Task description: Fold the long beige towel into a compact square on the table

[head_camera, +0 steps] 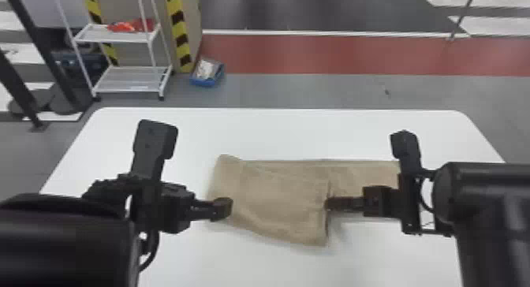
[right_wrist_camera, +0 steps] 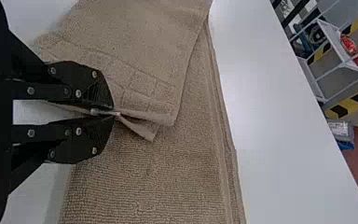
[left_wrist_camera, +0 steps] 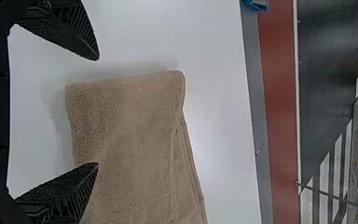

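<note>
Clearly, one beige towel (head_camera: 272, 199) lies part-folded on one desk (head_camera: 295, 128); the two wrist views show the left gripper (head_camera: 223, 209) spread wide, the right gripper (head_camera: 330, 204) pinching one flap's edge.

In the head view, the right gripper (head_camera: 328, 204) and right arm (head_camera: 489, 211) hide the towel's (head_camera: 276, 199) end toward the table's (head_camera: 276, 128) right edge. The left gripper (head_camera: 226, 208) covers a bit of the end toward the left edge. The table's near edge is cut off. The left wrist view cuts the towel off at one side, the right wrist view at two; there, fingertips hide the pinched fold. Red items (head_camera: 130, 26) on the shelf (head_camera: 118, 34) and the blue bin's (head_camera: 205, 84) contents are too blurred to tell.
</note>
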### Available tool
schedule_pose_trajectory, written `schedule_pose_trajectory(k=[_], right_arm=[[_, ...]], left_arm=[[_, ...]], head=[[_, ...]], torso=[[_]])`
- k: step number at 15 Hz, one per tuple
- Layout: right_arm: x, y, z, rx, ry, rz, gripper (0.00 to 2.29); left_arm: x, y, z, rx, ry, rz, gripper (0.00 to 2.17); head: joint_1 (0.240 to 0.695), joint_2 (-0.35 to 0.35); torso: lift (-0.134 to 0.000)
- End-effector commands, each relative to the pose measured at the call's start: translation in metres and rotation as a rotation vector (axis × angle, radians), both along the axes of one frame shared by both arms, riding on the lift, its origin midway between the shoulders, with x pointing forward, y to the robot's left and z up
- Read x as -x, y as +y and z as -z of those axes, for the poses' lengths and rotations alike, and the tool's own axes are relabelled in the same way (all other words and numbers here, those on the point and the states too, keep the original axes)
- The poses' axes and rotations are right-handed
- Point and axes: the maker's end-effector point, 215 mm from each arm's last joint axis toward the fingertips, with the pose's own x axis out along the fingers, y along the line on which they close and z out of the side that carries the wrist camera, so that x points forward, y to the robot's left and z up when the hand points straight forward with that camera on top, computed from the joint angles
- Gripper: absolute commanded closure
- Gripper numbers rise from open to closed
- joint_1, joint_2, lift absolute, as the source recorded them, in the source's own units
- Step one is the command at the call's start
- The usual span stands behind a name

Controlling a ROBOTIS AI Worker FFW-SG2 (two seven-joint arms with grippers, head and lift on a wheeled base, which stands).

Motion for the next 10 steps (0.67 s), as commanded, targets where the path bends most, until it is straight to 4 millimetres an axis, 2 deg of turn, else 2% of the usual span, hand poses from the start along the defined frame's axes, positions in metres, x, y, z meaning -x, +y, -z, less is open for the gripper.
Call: schedule_pose_trajectory(k=[1,4,8,10], right_arm=[[0.002,0.001,0.001,-0.001,0.012,-0.001,1.18],[0.000,0.002,-0.004,-0.021,0.002,0.004,1.18],[-0.020,0.005,-0.048,-0.080,-0.096,0.005,1.18],[-0.036,-0.007,-0.079,-0.112,-0.163,0.032,1.18]], left_arm=[[0.001,0.001,0.001,-0.003,0.002,0.000,0.08],[0.000,0.005,0.001,-0.002,0.001,-0.005,0.08],[0.000,0.007,0.001,-0.003,-0.001,-0.008,0.08],[0.001,0.007,0.000,-0.003,-0.002,-0.006,0.08]], head=[[0.695,-0.009],[0.695,-0.006],[0.695,0.001],[0.695,0.003]], torso=[[-0.124],[-0.124],[-0.124],[-0.124]])
